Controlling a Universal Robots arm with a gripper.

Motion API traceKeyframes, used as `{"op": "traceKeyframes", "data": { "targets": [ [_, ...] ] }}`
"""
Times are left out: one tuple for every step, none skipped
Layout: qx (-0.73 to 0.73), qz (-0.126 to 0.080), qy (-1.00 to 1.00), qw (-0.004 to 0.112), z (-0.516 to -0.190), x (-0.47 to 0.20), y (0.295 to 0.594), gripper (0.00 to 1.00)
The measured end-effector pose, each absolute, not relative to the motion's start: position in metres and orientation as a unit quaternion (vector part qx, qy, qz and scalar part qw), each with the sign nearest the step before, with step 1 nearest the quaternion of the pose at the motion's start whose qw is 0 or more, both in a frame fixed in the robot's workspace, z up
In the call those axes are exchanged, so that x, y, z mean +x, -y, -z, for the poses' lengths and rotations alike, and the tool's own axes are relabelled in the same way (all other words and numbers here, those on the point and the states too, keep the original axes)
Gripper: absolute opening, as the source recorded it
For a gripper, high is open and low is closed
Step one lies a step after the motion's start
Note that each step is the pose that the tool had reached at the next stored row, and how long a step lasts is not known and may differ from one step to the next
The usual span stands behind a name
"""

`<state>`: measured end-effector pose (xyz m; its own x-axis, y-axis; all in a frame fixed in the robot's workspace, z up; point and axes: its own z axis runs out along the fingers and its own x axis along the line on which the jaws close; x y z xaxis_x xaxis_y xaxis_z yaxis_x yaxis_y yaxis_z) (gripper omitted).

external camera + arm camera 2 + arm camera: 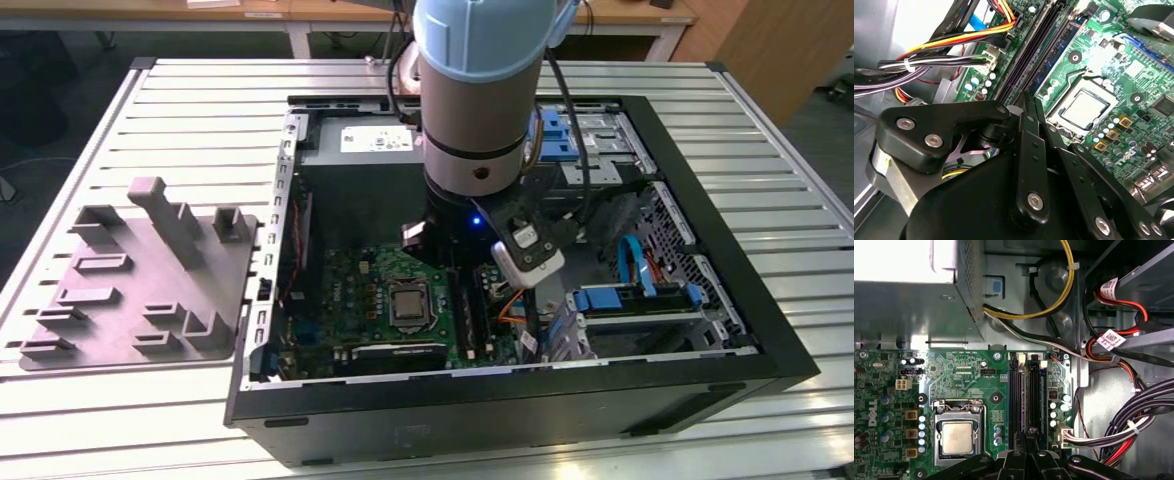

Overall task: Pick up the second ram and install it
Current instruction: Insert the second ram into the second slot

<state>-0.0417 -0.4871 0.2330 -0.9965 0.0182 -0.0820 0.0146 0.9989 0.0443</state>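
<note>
**Ext. view:** arm point(474, 100) goes down into open PC case point(507, 410). Wrist hangs above slot bank point(470, 318), just beside CPU socket point(404, 300), on the side away from grey parts tray point(134, 290). Tray lies outside case, well apart from socket.

**Second wrist view:** gripper point(1028, 100) fingers point(1029, 145) pressed together, nothing seen pinched betw. them. Tips sit partway along slot bank, near socket point(1088, 107). Second ram point(1060, 49), dark w/ bluish tint, stands on edge in bank on the socket side. Cannot tell if fully seated.

**First wrist view:** gripper point(1026, 434) tips over slot bank point(1026, 390), beside socket point(958, 435). Cable bundle point(1134, 420) lies on far side of bank from socket.
</note>
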Motion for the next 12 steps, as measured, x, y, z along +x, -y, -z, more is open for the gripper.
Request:
{"op": "traceKeyframes", "data": {
  "targets": [
    [0.008,-0.021,-0.999,0.041,-0.2328,-0.0417,0.4872,0.11],
    [0.008,-0.020,-0.999,0.041,-0.2327,-0.0417,0.4872,0.11],
    [0.008,-0.019,-0.999,0.041,-0.2325,-0.0417,0.4872,0.11],
    [0.008,-0.019,-0.999,0.041,-0.2321,-0.0418,0.4872,0.11],
    [0.008,-0.018,-0.999,0.041,-0.2317,-0.0418,0.4872,0.11],
    [0.008,-0.018,-0.999,0.041,-0.2314,-0.0418,0.4872,0.11],
    [0.008,-0.018,-0.999,0.041,-0.2307,-0.0417,0.4872,0.11],
    [0.008,-0.017,-0.999,0.041,-0.2300,-0.0418,0.4872,0.11],
    [0.008,-0.017,-0.999,0.041,-0.2300,-0.0418,0.4872,0.11],
    [0.008,-0.017,-0.999,0.041,-0.2300,-0.0418,0.4872,0.11],
    [0.008,-0.017,-0.999,0.041,-0.2300,-0.0418,0.4872,0.11],
    [0.008,-0.017,-0.999,0.041,-0.2300,-0.0418,0.4872,0.11]
  ]
}}
